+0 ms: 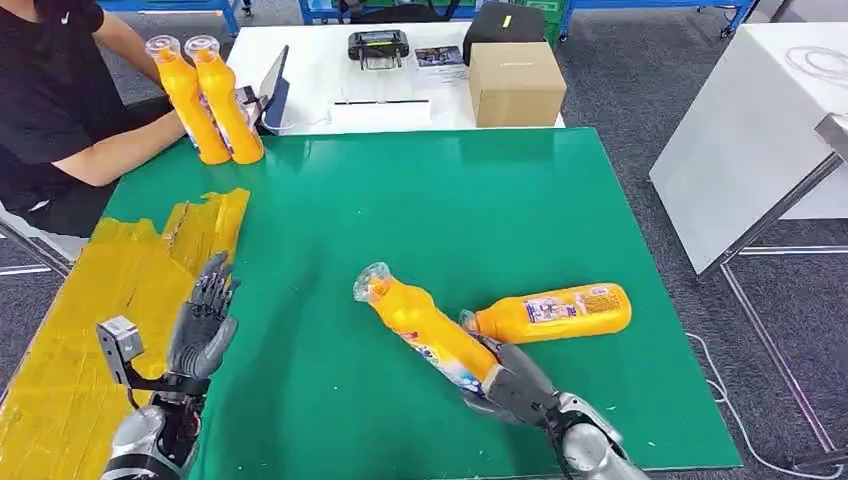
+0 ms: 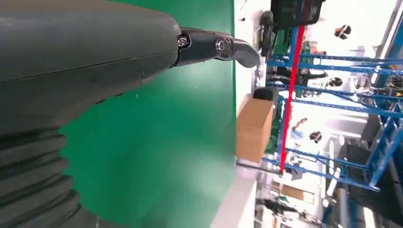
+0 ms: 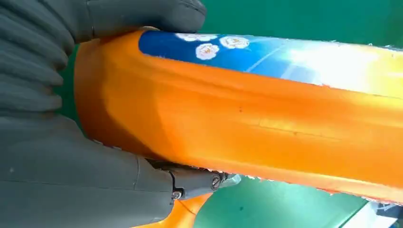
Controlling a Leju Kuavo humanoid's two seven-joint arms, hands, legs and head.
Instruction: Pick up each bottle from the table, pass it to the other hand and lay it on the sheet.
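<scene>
My right hand (image 1: pixel 518 385) grips the base end of an orange bottle (image 1: pixel 425 327) that lies tilted over the green table (image 1: pixel 450 200), its clear cap toward the table's middle. Up close, the right wrist view has my fingers (image 3: pixel 142 16) and thumb wrapped around that bottle (image 3: pixel 266 118). A second orange bottle (image 1: pixel 553 313) lies on its side just right of it. My left hand (image 1: pixel 203 322) hovers open, fingers apart, at the edge of the yellow sheet (image 1: pixel 90 310); one finger (image 2: pixel 216 47) reaches over the green surface.
A person in a black shirt (image 1: pixel 50 90) at the far left is beside two upright orange bottles (image 1: pixel 208 98) at the table's far left corner. Behind the table stand a cardboard box (image 1: pixel 516 83) and a white table (image 1: pixel 330 60) with devices.
</scene>
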